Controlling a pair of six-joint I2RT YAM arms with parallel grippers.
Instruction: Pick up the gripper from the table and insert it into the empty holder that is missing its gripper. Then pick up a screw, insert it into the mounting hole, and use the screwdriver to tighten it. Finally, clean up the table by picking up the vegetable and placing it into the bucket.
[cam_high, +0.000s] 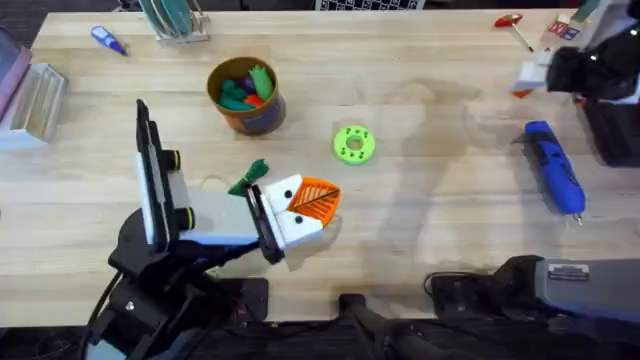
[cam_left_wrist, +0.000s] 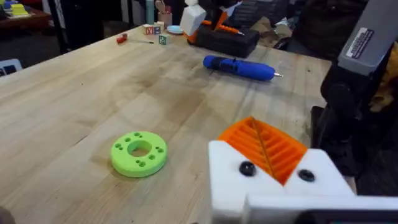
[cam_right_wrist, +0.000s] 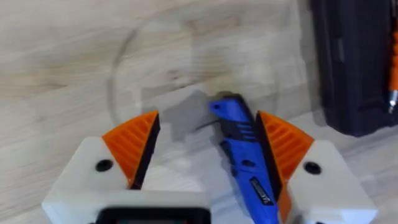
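Orange-padded right hand (cam_right_wrist: 208, 121): spread wide, pinching nothing, poised above the blue screwdriver (cam_right_wrist: 242, 155). Seen from the right wrist, driver body running slantwise between the two pads, closer to one pad than the other, no contact visible. From overhead, driver flat on the worktop (cam_high: 430, 230) at the right side, thin metal tip toward the near edge.

Judged step: fetching the screwdriver for tightening. Cannot confirm from these views any screw seated in a mounting hole.

Next move, as estimate: lower straight down, centre the fat barrel between the pads, then close across it. Risk of rolling the round body aside if one pad lands first.

Left hand (cam_high: 318, 200): pads pressed together, apparently on nothing, low over the worktop near the front edge.

Vegetable (cam_high: 250, 177): dark green bundle just beside the left arm's wrist, behind the pads, not between them. Well apart from the right hand. Bucket (cam_high: 255, 120) farther back, already with toy pieces inside. Cleanup not yet done. Bright-green disc (cam_high: 353, 143) between bucket and driver, untouched.
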